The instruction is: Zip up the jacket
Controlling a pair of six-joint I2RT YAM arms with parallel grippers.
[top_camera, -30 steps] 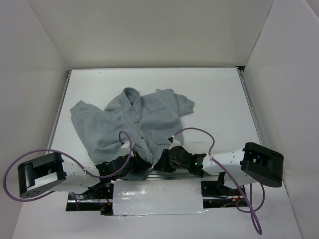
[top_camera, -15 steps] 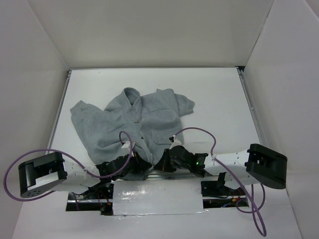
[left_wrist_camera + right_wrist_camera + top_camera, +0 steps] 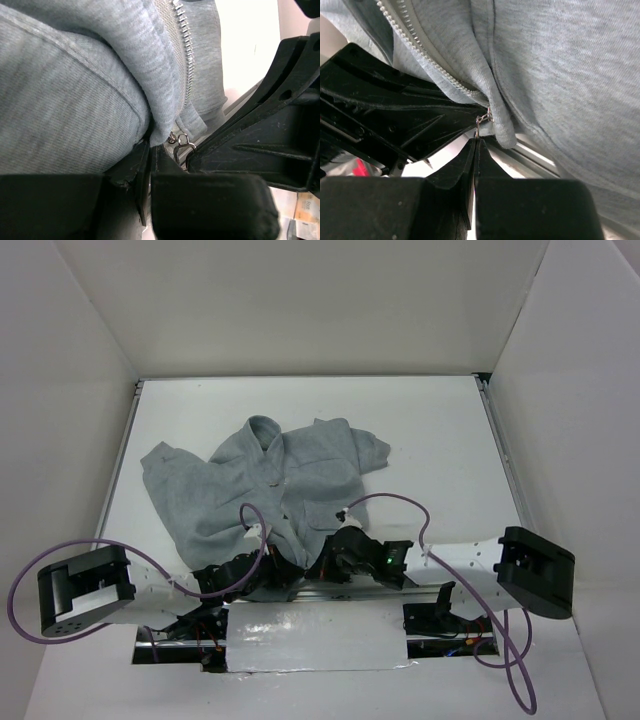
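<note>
The light-grey fleece jacket (image 3: 270, 480) lies rumpled on the white table, collar far, hem at the near edge. Both grippers meet at the hem. My left gripper (image 3: 288, 572) is shut on the hem's fabric edge (image 3: 151, 145), just left of the zipper teeth (image 3: 186, 45) and the metal zipper pull (image 3: 183, 146). My right gripper (image 3: 328, 558) is shut on that zipper pull (image 3: 481, 121), pinching its ring at the fingertips (image 3: 476, 140) at the bottom of the zipper teeth (image 3: 415, 47). The zipper above looks open.
White walls enclose the table (image 3: 440, 440) on three sides. Purple cables (image 3: 390, 502) loop over both arms. Silver tape (image 3: 315, 638) covers the near edge between the bases. A metal rail (image 3: 535, 160) runs under the hem. The left gripper's black body (image 3: 385, 110) is close beside the right gripper.
The right gripper has shifted slightly left and away from the bases at the hem, and its arm's elbow has hardly moved. The left arm and jacket look unchanged.
</note>
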